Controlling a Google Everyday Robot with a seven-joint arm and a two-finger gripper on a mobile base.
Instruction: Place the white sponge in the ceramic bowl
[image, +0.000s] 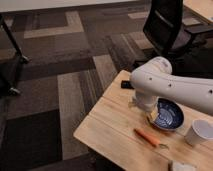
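Gripper (149, 115) is hanging under the bent arm at the ceramic bowl's (174, 119) left rim, jaws standing wide and gripping nothing. White sponge (182, 166) is lying on the table (110, 125) at the bottom edge of view — nearer the camera and to the right of the jaws, in front of the orange stick (148, 137). Its long axis is cropped — cannot tell.

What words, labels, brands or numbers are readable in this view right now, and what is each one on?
None: no readable text anywhere in view.
The white arm, ceramic bowl, white cup, white sponge and wooden table show no lettering; the bowl carries only pale swirl lines.
The gripper is small and blurred below the arm, near the bowl, so any marking on it cannot be checked.
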